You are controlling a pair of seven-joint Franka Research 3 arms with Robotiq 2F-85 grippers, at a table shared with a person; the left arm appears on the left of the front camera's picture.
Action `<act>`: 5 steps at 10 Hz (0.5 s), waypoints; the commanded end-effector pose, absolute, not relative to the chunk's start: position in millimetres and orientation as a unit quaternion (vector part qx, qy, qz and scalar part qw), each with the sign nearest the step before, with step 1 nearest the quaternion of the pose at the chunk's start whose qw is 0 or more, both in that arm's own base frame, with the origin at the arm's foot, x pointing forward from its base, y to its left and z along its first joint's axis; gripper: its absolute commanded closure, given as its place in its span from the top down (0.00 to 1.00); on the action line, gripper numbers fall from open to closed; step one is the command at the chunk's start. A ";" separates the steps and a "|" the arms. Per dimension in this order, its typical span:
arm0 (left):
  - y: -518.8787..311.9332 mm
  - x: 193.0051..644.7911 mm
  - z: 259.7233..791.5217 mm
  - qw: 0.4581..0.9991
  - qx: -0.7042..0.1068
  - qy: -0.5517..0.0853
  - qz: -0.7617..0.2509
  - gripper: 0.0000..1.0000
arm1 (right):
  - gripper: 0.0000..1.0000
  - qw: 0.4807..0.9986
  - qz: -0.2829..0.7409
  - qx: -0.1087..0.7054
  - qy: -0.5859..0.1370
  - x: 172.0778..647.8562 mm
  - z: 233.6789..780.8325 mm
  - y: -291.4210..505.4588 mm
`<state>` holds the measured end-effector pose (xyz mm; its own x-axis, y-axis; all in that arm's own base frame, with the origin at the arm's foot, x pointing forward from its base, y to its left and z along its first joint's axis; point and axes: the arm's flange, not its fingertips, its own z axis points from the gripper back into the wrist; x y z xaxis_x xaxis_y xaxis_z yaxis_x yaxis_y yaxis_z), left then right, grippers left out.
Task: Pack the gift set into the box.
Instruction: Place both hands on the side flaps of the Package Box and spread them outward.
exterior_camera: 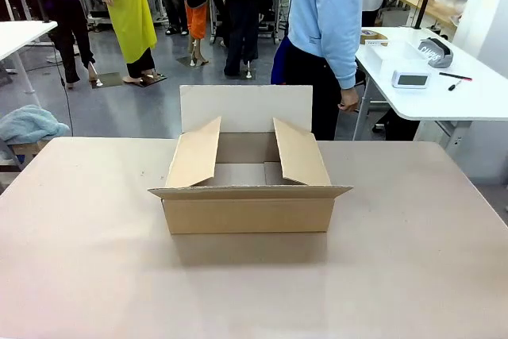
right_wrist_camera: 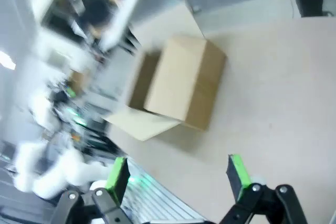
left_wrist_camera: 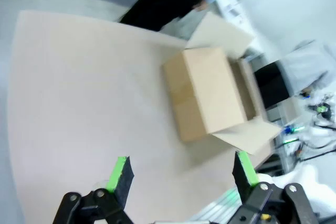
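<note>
A wide beige table [exterior_camera: 79, 267] fills the near part of a busy workroom, and a white side table [exterior_camera: 476, 101] stands off to the right with a small clock [exterior_camera: 410, 78] on it. The box [exterior_camera: 248, 213] sits at the middle of the beige table, top open: its far flap stands upright, the two side flaps rise at a slant, and the near flap is folded out flat toward the robot. A person [exterior_camera: 325, 13] in a light blue top stands just behind the box at the far edge. A blue towel [exterior_camera: 28, 125] lies at the left, off the table. The left gripper [left_wrist_camera: 182, 163] hangs above bare tabletop, well apart from the box, its jaws spread wide and holding nothing. The right gripper [right_wrist_camera: 177, 169] is likewise spread wide and free-handed, over the table's edge with the box farther off.
</note>
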<state>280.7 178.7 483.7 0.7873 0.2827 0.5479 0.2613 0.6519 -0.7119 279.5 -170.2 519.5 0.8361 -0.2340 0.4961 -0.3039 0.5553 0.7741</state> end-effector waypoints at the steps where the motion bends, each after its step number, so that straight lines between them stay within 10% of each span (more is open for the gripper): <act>1: 209.2 257.3 438.3 0.767 -0.536 -0.347 0.065 1.00 | 1.00 0.779 -0.086 0.541 -0.307 286.7 493.6 -199.9; 5: 208.4 259.5 466.8 0.806 -0.483 -0.340 0.042 1.00 | 1.00 0.805 -0.035 0.513 -0.296 270.4 511.0 -198.4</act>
<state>259.9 212.8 456.6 0.7677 0.4273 0.4775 0.2435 0.4948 -0.8342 273.0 -200.6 501.4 0.8328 -0.3868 0.3960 -0.2015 0.4546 0.8676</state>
